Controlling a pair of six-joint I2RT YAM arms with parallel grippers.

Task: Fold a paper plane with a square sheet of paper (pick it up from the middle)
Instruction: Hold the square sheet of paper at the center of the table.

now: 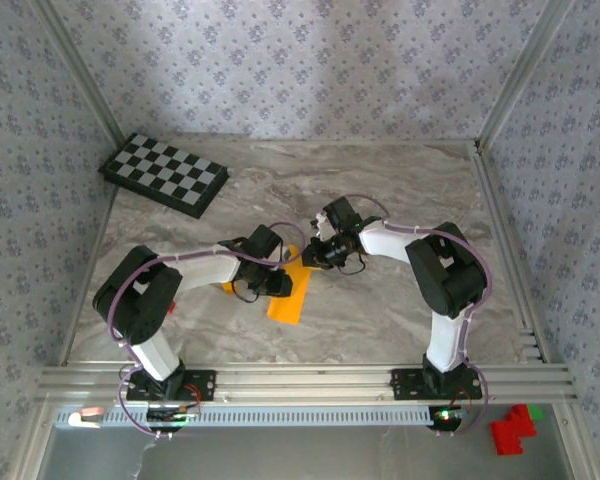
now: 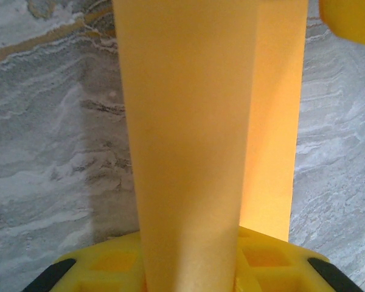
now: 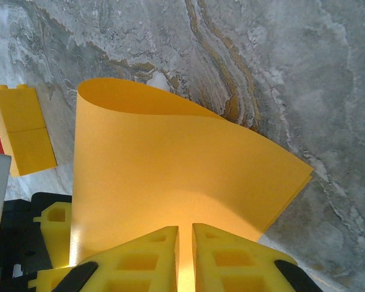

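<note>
Right tool: fingers pressed together, only a thin slit between them, pinching the near edge of the sheet. From that pinch the paper fans away from the tool, lifts off the surface and rolls over into a loose curl at its far end. No hard crease shows there.

Left tool: the sheet runs straight out from its tip as a long doubled strip, one layer over another. The paper covers the gap between the fingers, so you cannot tell whether they are pinching or just cradling it. From above, both tools meet nose to nose over the same sheet, the left on the lower part and the right on the upper corner.

Handling, as a judgement: thin, light and floppy. It bends under its own weight and holds a crease only once it is pressed flat. It tears or crumples easily if the two tools pull against each other. Take hold at edges and along the fold line, with shallow bites and little tension.

Beyond the sheet, just off the right tool's left side, a small thick orange block lies flat on the surface, apart from the paper. Leave it alone.

Far from both tools, a checkered board sits at the back left corner.
</note>
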